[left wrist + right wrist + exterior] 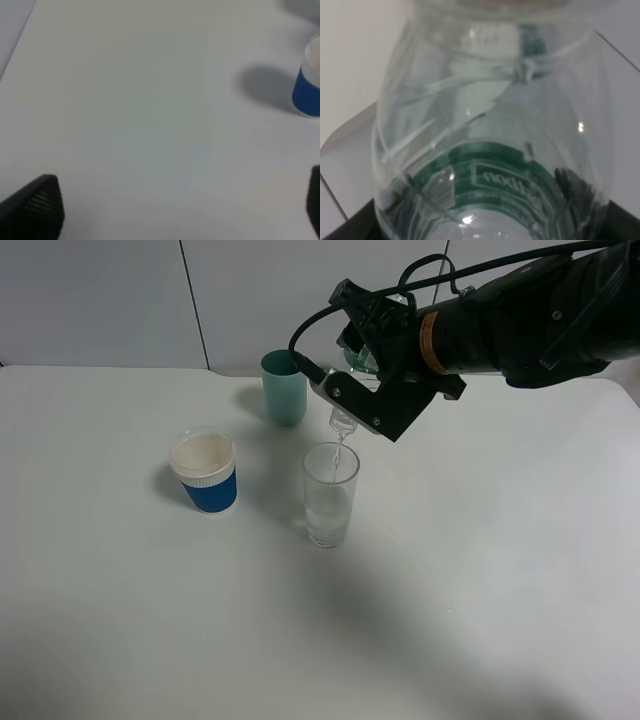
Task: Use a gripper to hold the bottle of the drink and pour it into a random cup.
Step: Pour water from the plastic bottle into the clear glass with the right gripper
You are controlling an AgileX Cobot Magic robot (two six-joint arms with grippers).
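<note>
Clear green-labelled bottle [343, 421] in right hand [362, 380], tipped mouth-down over clear cup [330, 504].

- teal opaque cup [285, 388], straight-sided, standing upright toward the back of the table, pretty close to the wall
- white paper cup with a blue sleeve [205, 473], also upright, sitting nearer the front and off to the left of the teal one, not touching it; the left wrist view only catches its edge [309, 82]
- plain white matte tabletop [120, 620] under everything
- pale grey wall [90, 300] behind, with a thin dark vertical seam [195, 305]
</note>
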